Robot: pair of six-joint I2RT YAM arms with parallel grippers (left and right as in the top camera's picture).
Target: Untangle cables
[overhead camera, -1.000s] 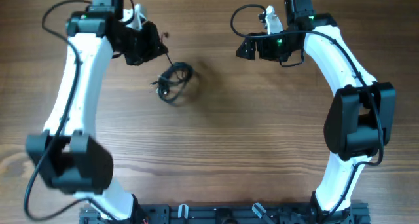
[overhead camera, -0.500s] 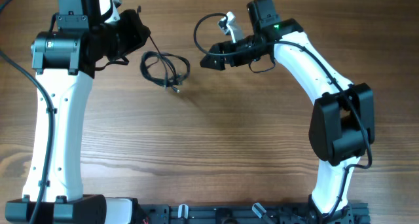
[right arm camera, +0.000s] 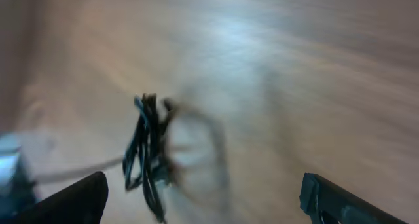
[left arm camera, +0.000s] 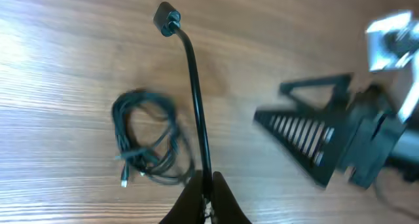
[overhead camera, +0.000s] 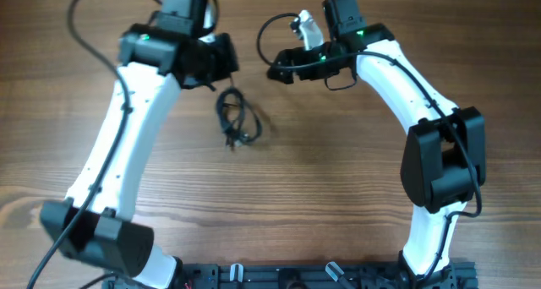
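light-brown wooden table: thin dark tangled cables hang in a loose coil from the left gripper, between both arms. Left jaws are pinched on one stiff black strand, which runs straight out from the tips, plug at the far end. right gripper gapes wide, empty. Coil's long axis runs far-to-near, loose ends toward the base. Suggest: right pins the coil, left draws the strand slowly along its own line.

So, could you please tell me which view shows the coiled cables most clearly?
The left wrist view: the coiled cables appear largest and clearest. Overhead shows them small; right wrist shows them blurred.
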